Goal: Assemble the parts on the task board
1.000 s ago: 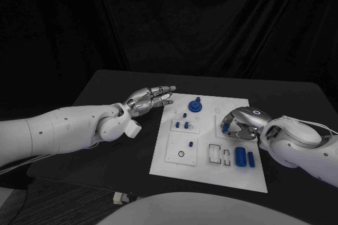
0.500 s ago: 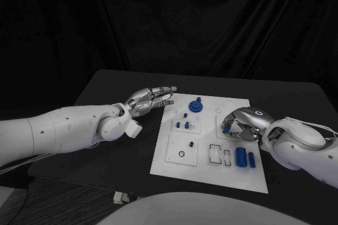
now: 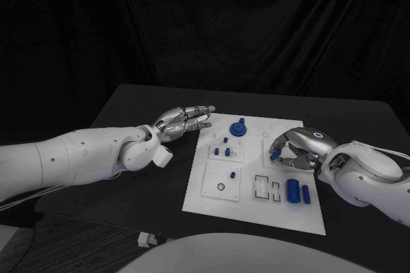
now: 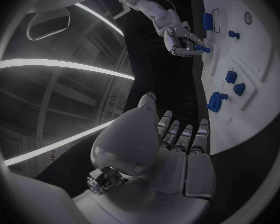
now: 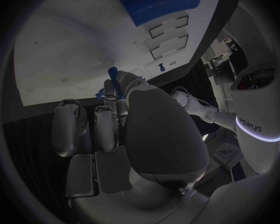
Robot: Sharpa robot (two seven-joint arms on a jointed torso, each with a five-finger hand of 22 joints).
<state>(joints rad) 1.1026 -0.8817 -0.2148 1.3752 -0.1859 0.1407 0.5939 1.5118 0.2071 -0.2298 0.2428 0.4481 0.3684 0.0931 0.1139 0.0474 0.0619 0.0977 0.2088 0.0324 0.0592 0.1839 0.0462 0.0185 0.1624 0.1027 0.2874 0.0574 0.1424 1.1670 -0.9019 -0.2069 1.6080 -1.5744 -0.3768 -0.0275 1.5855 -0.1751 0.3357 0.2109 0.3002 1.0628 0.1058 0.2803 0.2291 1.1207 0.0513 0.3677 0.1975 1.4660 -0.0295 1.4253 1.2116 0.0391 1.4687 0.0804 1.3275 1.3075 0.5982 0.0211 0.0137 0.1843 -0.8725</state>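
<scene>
Change: since a second ago the right hand (image 3: 293, 150) has lifted and tilted a little over the right side of the task board (image 3: 250, 209), its fingers closing slightly around a small blue part (image 3: 274, 154); the left hand (image 3: 181, 120) and the parts on the board lie as before.

Head view, right hand: it pinches the small blue part between thumb and fingertips, just above the board's right edge region, probably so the piece can be turned and lined up with a socket.

Head view, left hand: it hovers with fingers stretched out and slightly apart, holding nothing, just beside the board's far left corner; likely parked there to steady the board if needed.

Head view, board: a flat white rigid plate with recessed squares and slots. A round blue knob piece (image 3: 237, 128) stands near the far edge, two long blue pegs (image 3: 296, 190) lie near the right edge, and small blue studs (image 3: 221, 151) sit left of centre.

Left wrist view: the left hand (image 4: 177, 144) shows smooth metallic fingers lying side by side, empty; the right hand (image 4: 184, 41) beyond pinches the blue part (image 4: 201, 48) over the board (image 4: 252, 109).

Right wrist view: the right hand (image 5: 115, 124) has fingertips closed on the blue part (image 5: 110, 87), close above the matte white board (image 5: 65, 45); a large blue block (image 5: 159, 5) lies further off.
</scene>
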